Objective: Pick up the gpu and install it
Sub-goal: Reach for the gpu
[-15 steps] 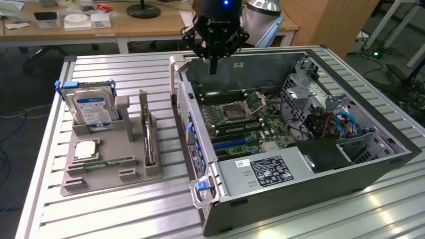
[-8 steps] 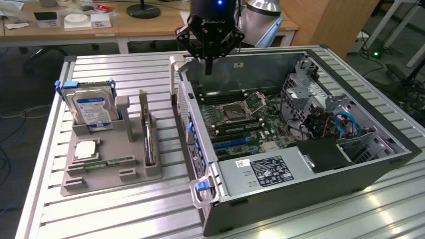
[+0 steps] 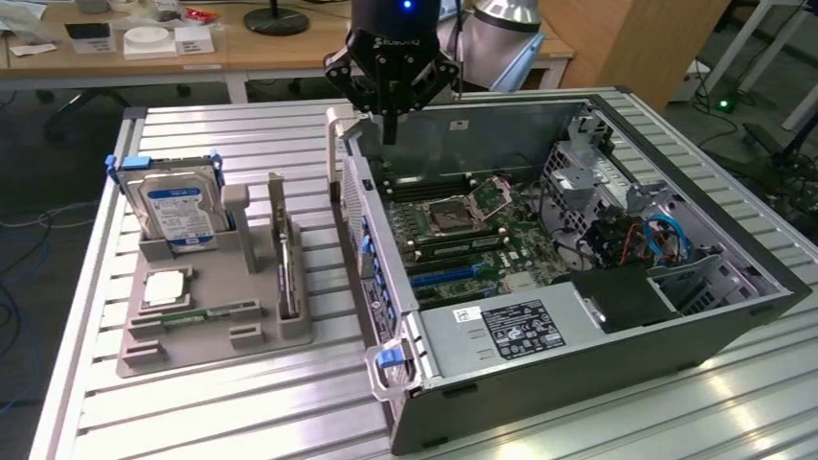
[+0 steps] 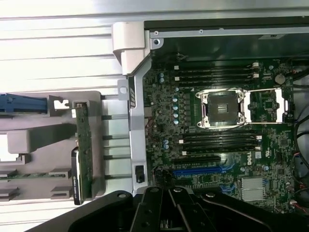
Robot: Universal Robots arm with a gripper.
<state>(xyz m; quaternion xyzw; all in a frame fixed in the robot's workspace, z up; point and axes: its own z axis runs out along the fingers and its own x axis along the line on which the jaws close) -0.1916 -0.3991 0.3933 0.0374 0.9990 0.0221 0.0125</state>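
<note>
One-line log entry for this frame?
pincer: shut, empty, above open case | gpu: on edge in holder beside case | pick: not done

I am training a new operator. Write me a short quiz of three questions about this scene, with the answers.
1. True or false: the gripper holds the gpu.
2. Where does the gpu stand? A) upright in the gray holder B) inside the computer case C) flat on the hard drive
3. How do the gripper's jaws stand?

Key: 1 false, the gripper is empty; 2 A; 3 shut.
</note>
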